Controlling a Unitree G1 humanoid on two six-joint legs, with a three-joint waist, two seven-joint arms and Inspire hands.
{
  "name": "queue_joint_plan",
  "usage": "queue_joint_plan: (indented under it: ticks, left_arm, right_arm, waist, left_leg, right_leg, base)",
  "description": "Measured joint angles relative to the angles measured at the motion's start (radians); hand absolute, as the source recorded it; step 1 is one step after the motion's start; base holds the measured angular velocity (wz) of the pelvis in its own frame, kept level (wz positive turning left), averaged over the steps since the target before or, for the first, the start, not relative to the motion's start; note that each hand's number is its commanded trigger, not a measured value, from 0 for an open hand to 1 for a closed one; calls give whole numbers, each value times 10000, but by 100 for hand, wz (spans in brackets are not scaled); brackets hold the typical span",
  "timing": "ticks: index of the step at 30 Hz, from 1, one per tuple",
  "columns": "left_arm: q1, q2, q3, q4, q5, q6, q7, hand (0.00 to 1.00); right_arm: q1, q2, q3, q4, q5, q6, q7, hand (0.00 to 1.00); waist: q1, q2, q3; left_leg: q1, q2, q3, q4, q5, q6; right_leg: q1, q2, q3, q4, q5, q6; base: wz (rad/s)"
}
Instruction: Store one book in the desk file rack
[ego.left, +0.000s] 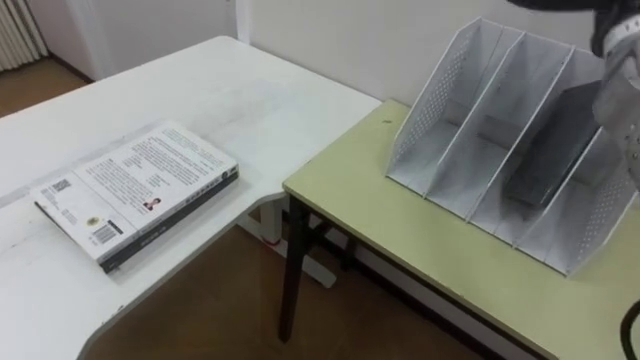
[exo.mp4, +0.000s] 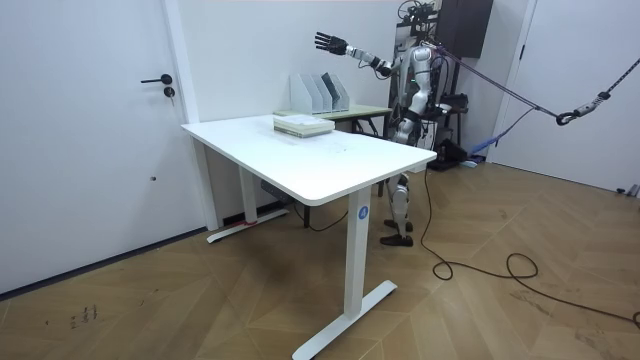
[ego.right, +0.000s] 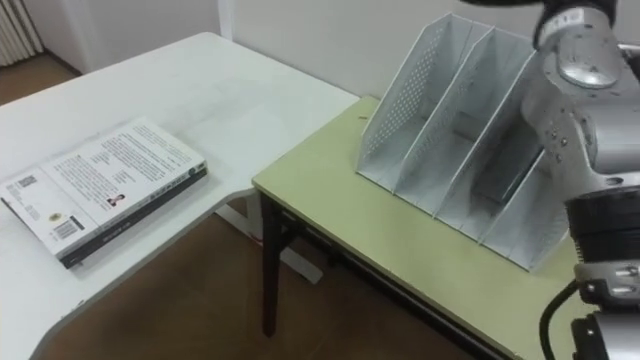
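Note:
A white-covered book lies flat on the white table, with no hand near it. On the green desk stands a white perforated file rack with four slots. A dark book stands upright in its third slot from the left. My right arm rises along the right edge of the eye views, beside the rack. In the room view my right hand is stretched out high above the rack, fingers spread and holding nothing. My left hand hangs low by my body.
I stand at the green desk, at the far corner of the white table. The two tables meet edge to edge. A wall runs close behind the rack. A white door is at the room view's left.

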Motion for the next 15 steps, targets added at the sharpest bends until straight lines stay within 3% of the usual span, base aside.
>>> queue_joint_plan:
  ticks: [5, 7, 15]
  left_arm:
    - [-11, 93, 0, 7, -36, -23, -140, 0]
    - [-70, 136, -9, 21, -31, -18, -309, 0]
    - [-516, 260, -499, 506, -81, -143, -512, 0]
  right_arm:
    - [1527, -2, 442, -1985, 558, -27, 2630, 0]
    - [1964, -3, 566, -2582, 488, -27, 3359, 0]
    - [3745, -11, 2002, -3302, -1260, -76, 6353, 0]
  waist:
    - [7, -62, 70]
    - [4, -65, 62]
    - [107, 4, 99]
  left_leg:
    - [-11, 4, -1, -101, -14, -2]
    - [-102, 9, -7, -82, -14, -3]
    - [-20, 25, 40, -82, -12, -14]
  right_leg:
    - [22, 22, 103, -3, 8, 7]
    - [-52, 10, 87, -2, 12, 2]
    - [-62, 20, 212, -16, 14, 0]
  base:
    - [0]
    - [0]
    - [-1]
